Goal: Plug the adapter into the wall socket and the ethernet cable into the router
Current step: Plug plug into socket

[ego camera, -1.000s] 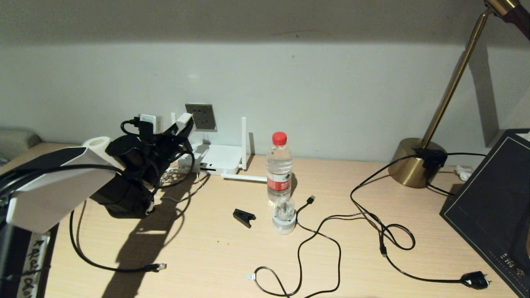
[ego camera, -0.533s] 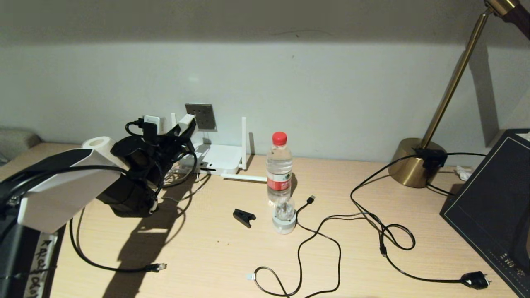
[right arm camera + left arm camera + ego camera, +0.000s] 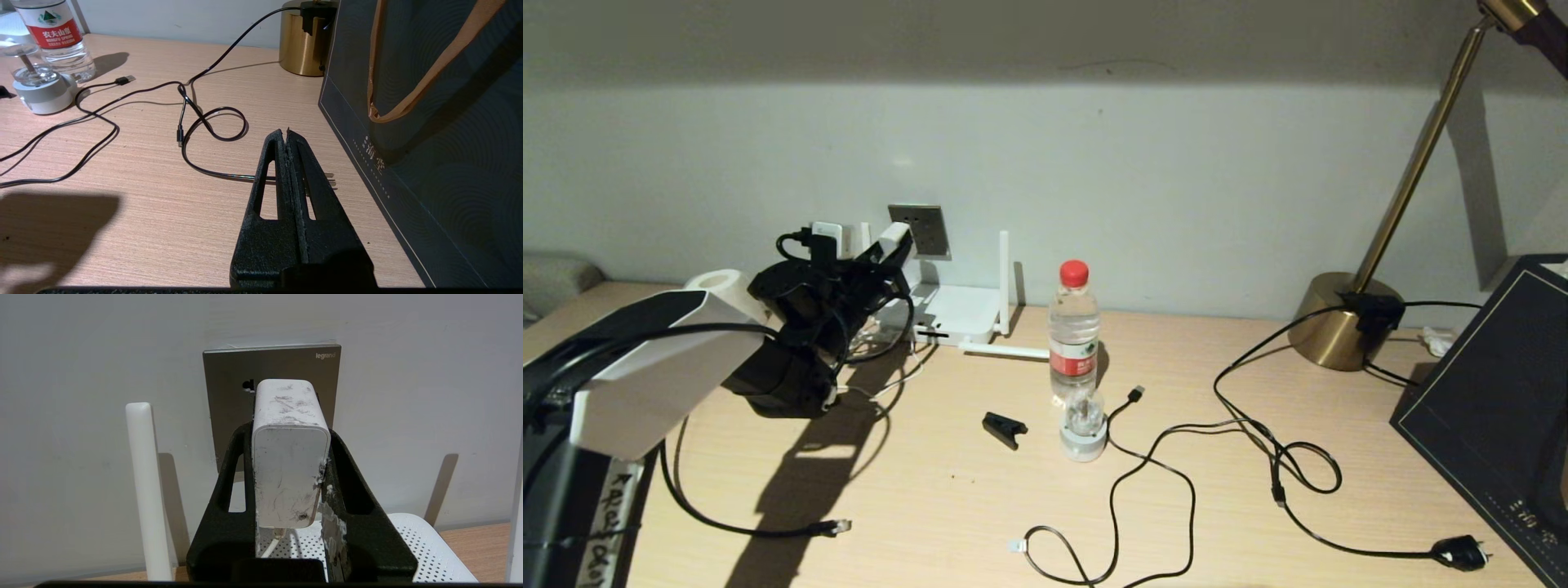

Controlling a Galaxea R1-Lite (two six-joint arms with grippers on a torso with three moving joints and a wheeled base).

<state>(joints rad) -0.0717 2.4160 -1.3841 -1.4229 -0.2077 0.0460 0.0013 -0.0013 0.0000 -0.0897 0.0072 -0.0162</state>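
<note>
My left gripper (image 3: 289, 430) is shut on the scuffed white adapter (image 3: 290, 457), with a black finger on each side of it. The adapter's far end is right in front of the grey wall socket (image 3: 229, 384) and covers its middle; the pins are hidden. In the head view the adapter (image 3: 894, 237) sits at the socket's (image 3: 921, 230) left edge. The white router (image 3: 960, 314) lies below on the desk with two antennas (image 3: 1004, 278) up and one lying flat. The ethernet cable (image 3: 686, 498) trails across the front left of the desk to its plug (image 3: 834, 527). My right gripper (image 3: 286, 132) hangs shut and empty over the desk.
A water bottle (image 3: 1073, 327), a small bulb gadget (image 3: 1084, 429) and a black clip (image 3: 1003, 429) stand mid-desk. A thin USB cable (image 3: 1143, 457) and the lamp cord with its black plug (image 3: 1462, 554) loop at the right. Brass lamp base (image 3: 1343, 322) and dark bag (image 3: 1494, 416) stand at the far right.
My left gripper has carried the adapter slightly right, closer to the wall socket. The right arm and everything on the desk have stayed put.
</note>
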